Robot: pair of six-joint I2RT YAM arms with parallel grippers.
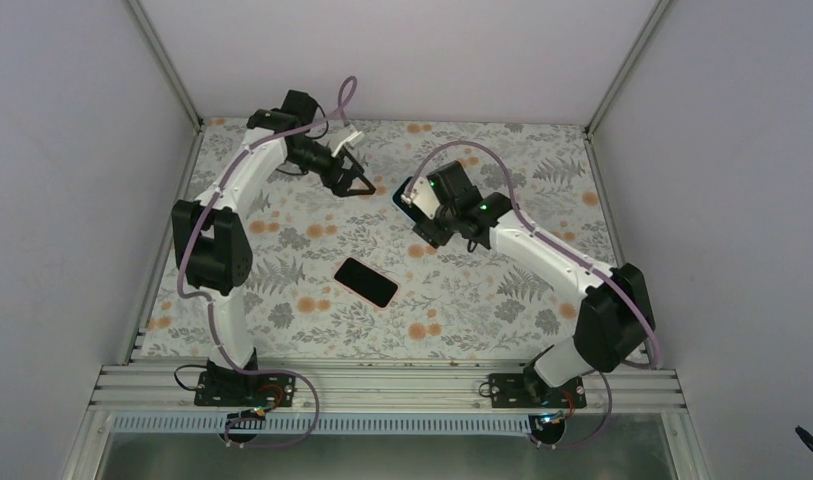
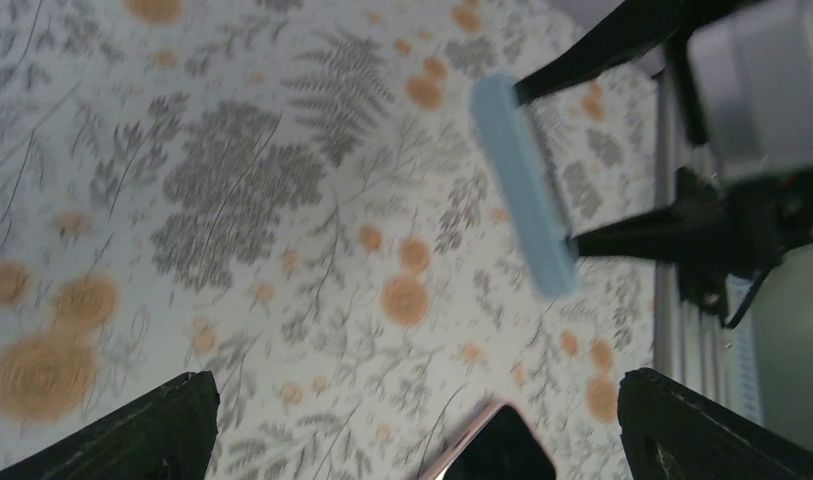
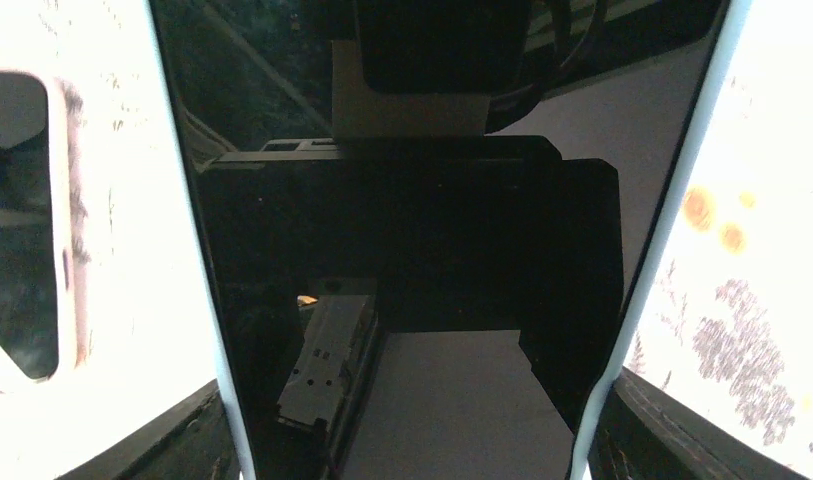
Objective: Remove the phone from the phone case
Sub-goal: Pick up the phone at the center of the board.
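Observation:
A phone in a light blue case (image 1: 403, 192) is held off the table by my right gripper (image 1: 416, 204), which is shut on its long edges. In the right wrist view its glossy black screen (image 3: 412, 230) fills the frame between light blue edges, with my fingers (image 3: 672, 430) on both sides. In the left wrist view the blue case (image 2: 522, 180) shows edge-on. My left gripper (image 1: 355, 181) is open and empty, a little left of the case. A second dark phone with a pink edge (image 1: 366, 281) lies flat at mid-table, also low in the left wrist view (image 2: 494, 450).
The floral table cover (image 1: 482, 300) spans the work area. An aluminium rail (image 1: 382, 385) runs along the near edge by the arm bases. Grey walls close in the left, right and back sides.

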